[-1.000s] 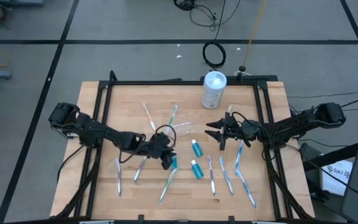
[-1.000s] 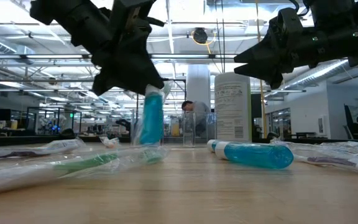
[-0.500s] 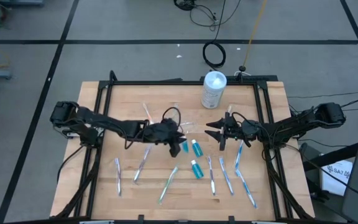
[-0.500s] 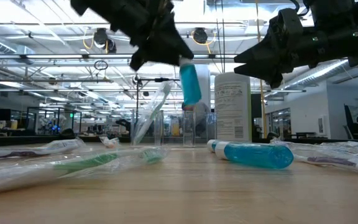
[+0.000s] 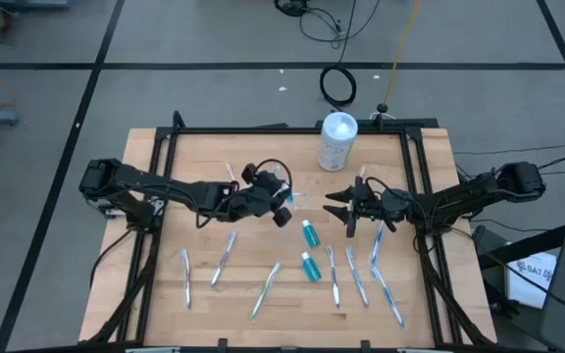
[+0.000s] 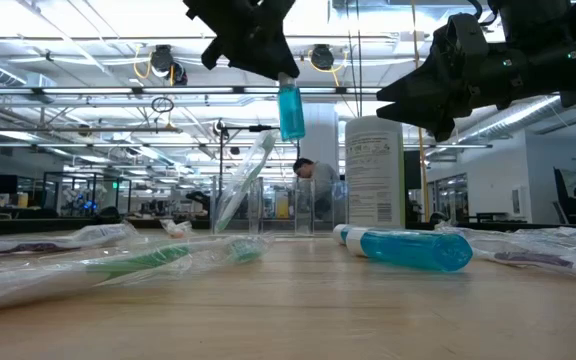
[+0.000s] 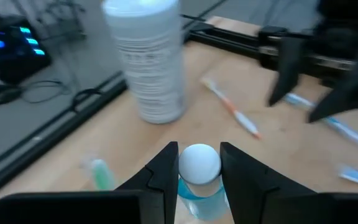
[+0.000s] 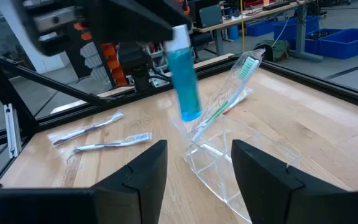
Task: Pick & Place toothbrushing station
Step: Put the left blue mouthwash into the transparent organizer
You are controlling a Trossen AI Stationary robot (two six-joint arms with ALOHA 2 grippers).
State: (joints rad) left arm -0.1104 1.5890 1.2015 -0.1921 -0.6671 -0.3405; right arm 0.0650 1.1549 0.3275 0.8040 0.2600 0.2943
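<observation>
My left gripper [image 5: 281, 206] is shut on a blue toothpaste tube [image 6: 291, 110] with a white cap, held high above the table's middle. The tube hangs beside and above a clear holder [image 8: 219, 152]. A wrapped green toothbrush [image 8: 232, 84] leans in the holder, head up. My right gripper [image 5: 341, 209] is open and empty, above the table just right of the holder, pointing at it. My left gripper pinches the tube between its two fingers [image 7: 166, 180], by the white cap [image 7: 199, 163]. The fingers come slanting from the table's left. The tube hangs upright below them, cap up, its blue body [image 8: 184, 87] clear of the table.
A tall white bottle [image 5: 337, 142] stands at the far edge. Two more blue tubes [image 5: 309, 233] [image 5: 310, 267] lie near the middle. Several wrapped toothbrushes lie at the near left [image 5: 222, 257] and near right [image 5: 359, 279]. A black frame [image 5: 292, 128] runs round the table.
My left gripper has risen and gone toward the far edge and a little right, to the clear holder. It has carried the blue tube up off the table. The tube swung tilted on the way and now hangs upright.
</observation>
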